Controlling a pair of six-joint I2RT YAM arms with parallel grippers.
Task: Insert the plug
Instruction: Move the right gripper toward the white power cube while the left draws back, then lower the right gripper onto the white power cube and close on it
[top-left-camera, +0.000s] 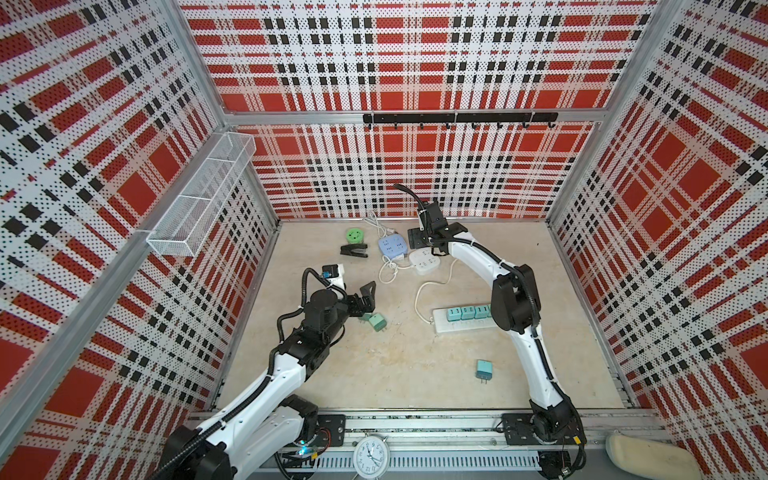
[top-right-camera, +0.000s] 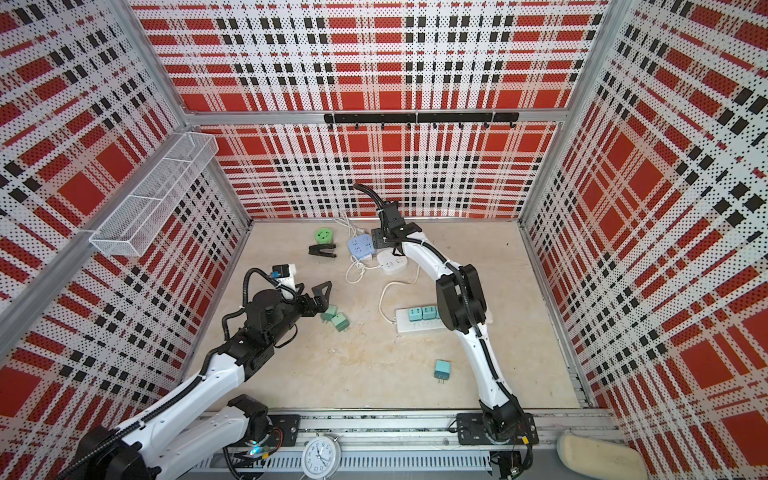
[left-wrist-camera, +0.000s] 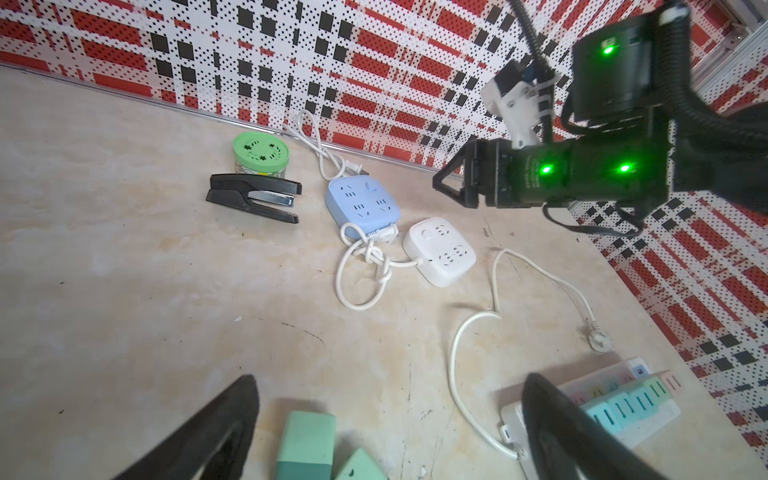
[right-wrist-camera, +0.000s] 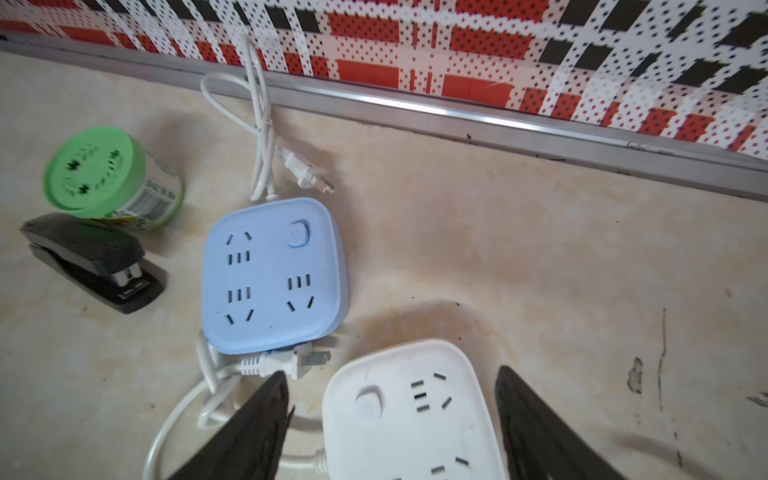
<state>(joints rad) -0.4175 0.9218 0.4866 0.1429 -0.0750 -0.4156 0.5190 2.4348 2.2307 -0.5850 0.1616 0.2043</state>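
A white two-pin plug lies flat on the table, wedged between a blue socket block and a white socket block, its pins pointing toward the white one. It looks light and hard-shelled. The moulded body should grip well across its flat sides just behind the pins. The pins themselves look thin enough to bend, and the springy white cord, looped into a knot, would likely tug back. Both blocks seem light enough to slide under a push.

The right hand hangs spread and empty over the white block, one finger just beside the plug. The left hand is spread wide, holding nothing, above two mint adapters on the table.

The blue block's own plug rests near the back wall. A long power strip carries a row of teal adapters, and one more adapter lies loose.

A green-lidded jar stands closed beside a black stapler, its contents hidden. Nothing shows through the mesh of the wall-mounted wire basket.
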